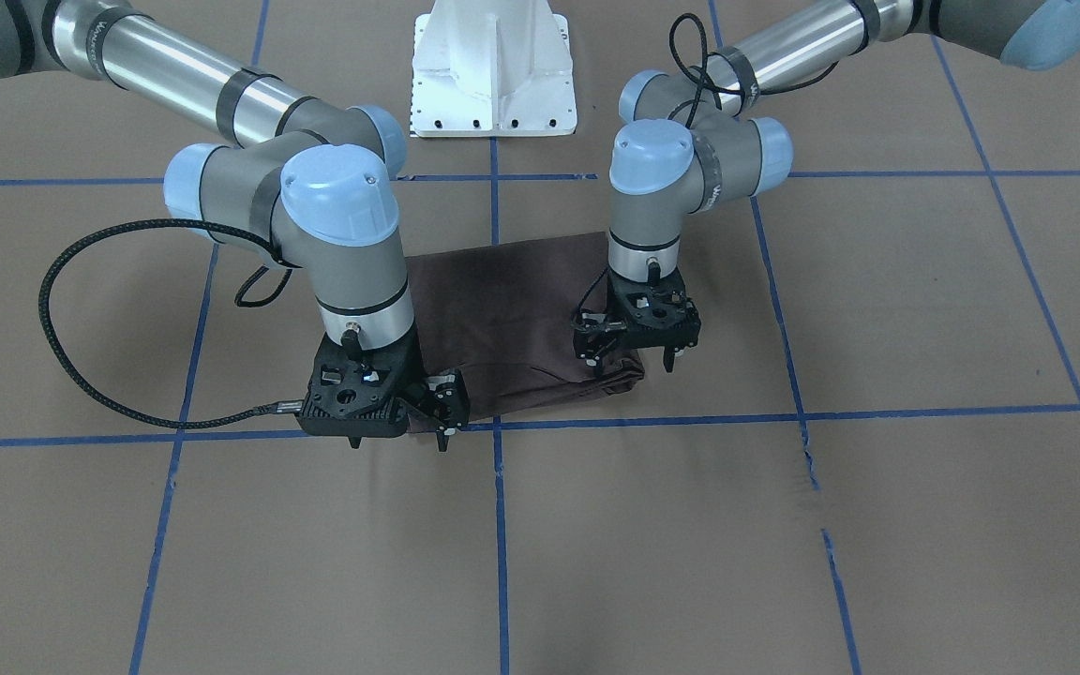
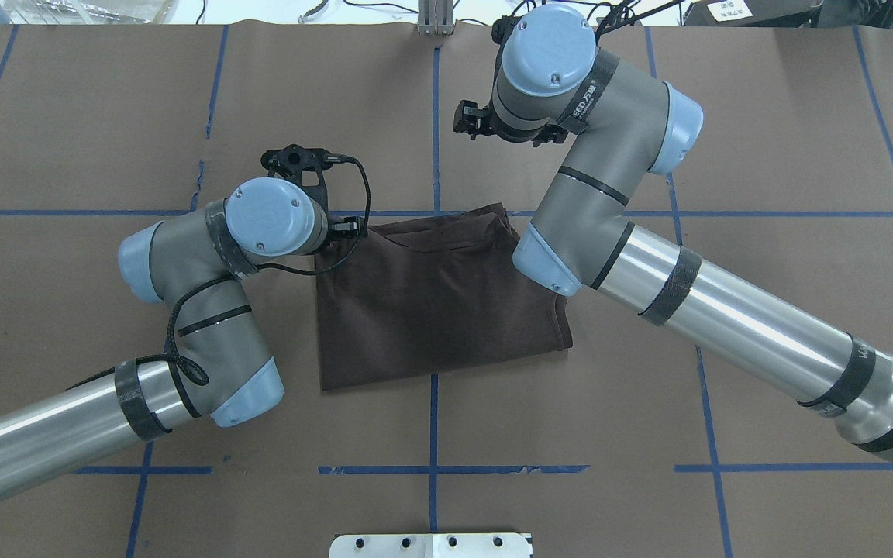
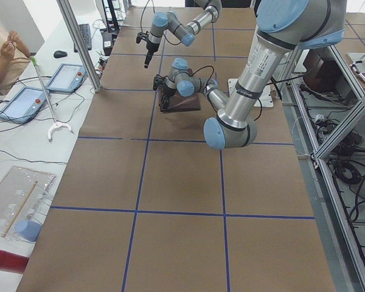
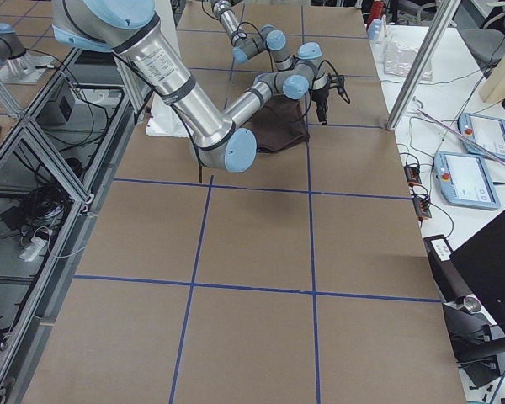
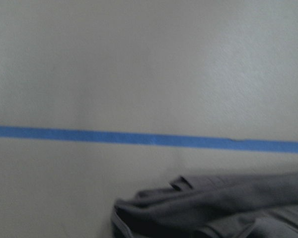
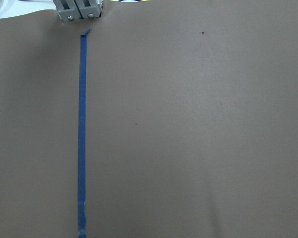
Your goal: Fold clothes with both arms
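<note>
Folded T-shirt (image 2: 439, 302) lies mid-frame in the overhead view, slightly wider than deep; I read my left gripper (image 1: 633, 364), spread and empty, at its upper-left corner as nearer, with the right gripper (image 1: 398, 441), also spread and empty, past its top edge.

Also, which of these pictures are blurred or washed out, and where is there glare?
Left wrist view: soft and washed out, so the dark brown T-shirt looks grey and the blue tape line has fuzzy edges. Right wrist view: sharp and evenly lit. Front-facing view: white glare streaks along the right arm's silver tube.
</note>
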You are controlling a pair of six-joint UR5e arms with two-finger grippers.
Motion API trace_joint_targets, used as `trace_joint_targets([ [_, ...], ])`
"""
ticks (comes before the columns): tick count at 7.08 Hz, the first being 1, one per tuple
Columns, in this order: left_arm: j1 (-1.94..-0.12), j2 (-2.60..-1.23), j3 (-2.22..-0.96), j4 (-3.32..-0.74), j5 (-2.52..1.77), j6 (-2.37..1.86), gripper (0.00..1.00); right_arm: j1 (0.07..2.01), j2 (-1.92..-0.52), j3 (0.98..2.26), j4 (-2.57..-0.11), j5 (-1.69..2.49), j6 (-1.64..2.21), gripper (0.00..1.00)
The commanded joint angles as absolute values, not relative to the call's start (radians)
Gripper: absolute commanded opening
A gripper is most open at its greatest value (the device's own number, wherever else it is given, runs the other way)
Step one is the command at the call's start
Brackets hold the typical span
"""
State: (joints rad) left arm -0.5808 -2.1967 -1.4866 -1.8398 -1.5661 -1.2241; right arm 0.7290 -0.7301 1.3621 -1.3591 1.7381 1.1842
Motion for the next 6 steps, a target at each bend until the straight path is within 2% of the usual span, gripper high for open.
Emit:
trace_joint_targets([
  [1,-0.647,-2.201,-1.407,-1.867,-1.565,-1.148,1.00,0.729,-0.730,1.362,-1.359,1.738,1.184,1.00],
  [3,-0.678,-2.204,-1.428,-1.933,-1.639,-1.127,1.00,0.729,-0.729,1.362,-1.356,1.740,1.183,1.00],
  [4,-0.683,-2.200,-1.501,-1.933,-1.714,-1.129,1.00,0.744,-0.732,1.367,-1.358,1.781,1.166,1.00],
  [6,-0.686,-2.154,-1.676,-1.898,-1.776,-1.132,1.00,0.829,-0.872,1.521,-1.362,1.943,1.090,1.00],
])
